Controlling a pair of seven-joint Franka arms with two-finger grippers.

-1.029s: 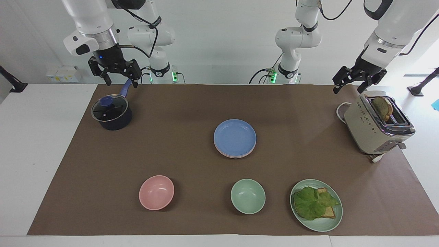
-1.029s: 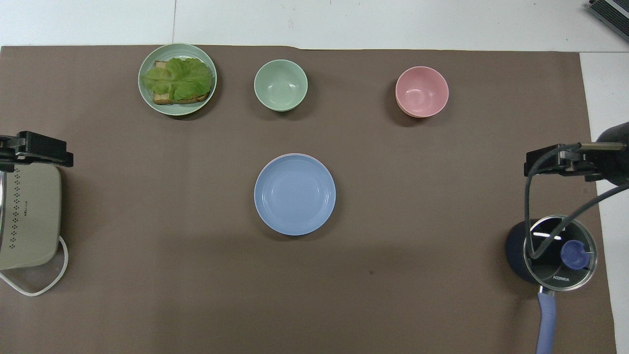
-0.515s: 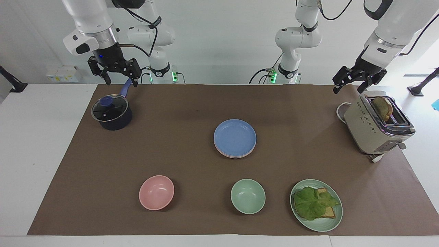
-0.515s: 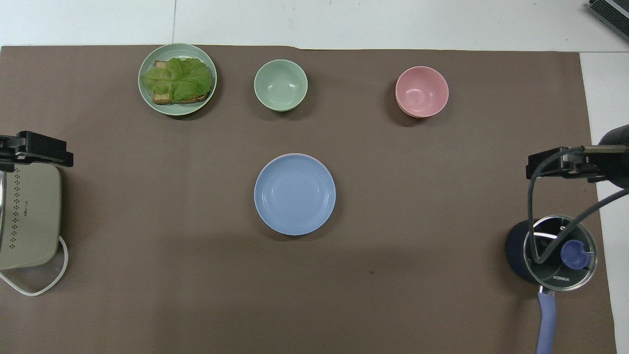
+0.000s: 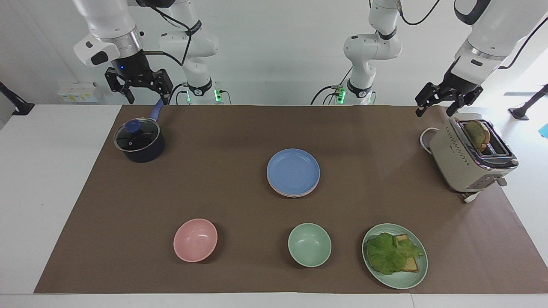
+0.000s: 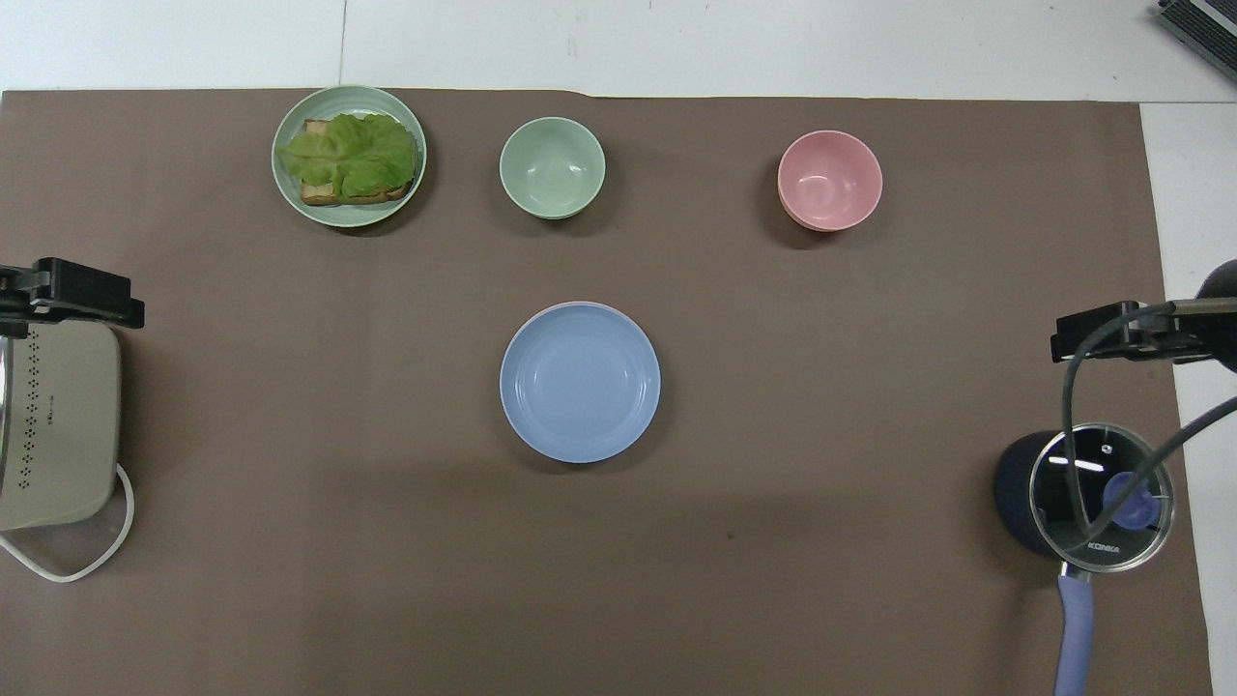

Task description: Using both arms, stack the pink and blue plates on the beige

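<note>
R hand [image 5: 147, 92] hangs open, empty, up by the pot at its end of the desk, well apart from the stack; it's risen a bit vs 1 s ago. Blue plate [image 5: 293, 172] tops the stack mid-desk, pink plate [image 5: 295, 194] rim under it. L hand [image 5: 436, 108] open, empty, up by toaster [image 5: 469, 160] w/ bread in slot, unmoved. Green plate [image 5: 406, 280] holds lettuce on toast.
</note>
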